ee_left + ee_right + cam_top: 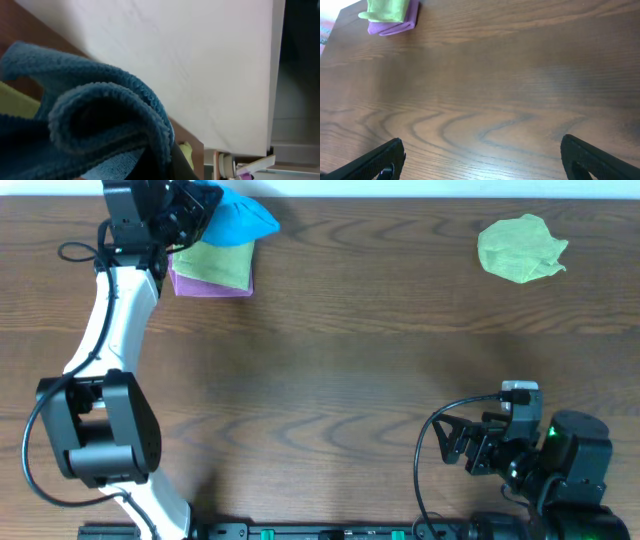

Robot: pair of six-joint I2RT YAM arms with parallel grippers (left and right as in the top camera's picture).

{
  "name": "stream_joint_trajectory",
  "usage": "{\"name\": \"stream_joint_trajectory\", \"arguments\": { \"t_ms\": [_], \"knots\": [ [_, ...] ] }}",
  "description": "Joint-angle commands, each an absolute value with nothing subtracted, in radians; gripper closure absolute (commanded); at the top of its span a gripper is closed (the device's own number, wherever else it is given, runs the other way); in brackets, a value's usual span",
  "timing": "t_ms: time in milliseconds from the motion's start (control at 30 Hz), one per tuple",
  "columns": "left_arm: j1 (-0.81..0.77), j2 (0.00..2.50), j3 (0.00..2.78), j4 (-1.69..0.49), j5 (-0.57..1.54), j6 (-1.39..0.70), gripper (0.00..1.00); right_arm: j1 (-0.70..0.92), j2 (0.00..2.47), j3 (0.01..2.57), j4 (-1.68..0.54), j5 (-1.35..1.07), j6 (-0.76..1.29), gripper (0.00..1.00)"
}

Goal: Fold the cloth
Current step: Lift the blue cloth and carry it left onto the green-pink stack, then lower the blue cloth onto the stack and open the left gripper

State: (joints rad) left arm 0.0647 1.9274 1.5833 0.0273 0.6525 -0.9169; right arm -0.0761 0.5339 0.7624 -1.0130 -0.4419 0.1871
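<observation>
My left gripper (190,208) is at the table's far left edge, shut on a folded blue cloth (240,218) and holding it over a stack of a folded green cloth (217,262) on a folded purple cloth (205,284). In the left wrist view the blue cloth (90,120) fills the lower left and hides the fingers. A crumpled light-green cloth (520,248) lies at the far right. My right gripper (462,448) is open and empty near the front right; its fingers (485,160) spread wide over bare wood.
The stack also shows in the right wrist view (390,15) at the far left corner. A white wall (200,60) stands behind the table's far edge. The wooden table (340,380) spans the overhead view.
</observation>
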Motion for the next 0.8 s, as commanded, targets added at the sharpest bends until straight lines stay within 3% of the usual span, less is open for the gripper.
{"name": "stream_joint_trajectory", "arguments": {
  "t_ms": [0, 767],
  "knots": [
    [0.067, 2.003, 1.667, 0.035, 0.675, -0.921, 0.94, -0.084, 0.529, 0.76, -1.014, -0.452, 0.202, 0.01],
    [0.073, 2.119, 1.782, -0.044, 0.75, -0.888, 0.94, -0.084, 0.529, 0.76, -1.015, -0.452, 0.202, 0.01]
  ]
}}
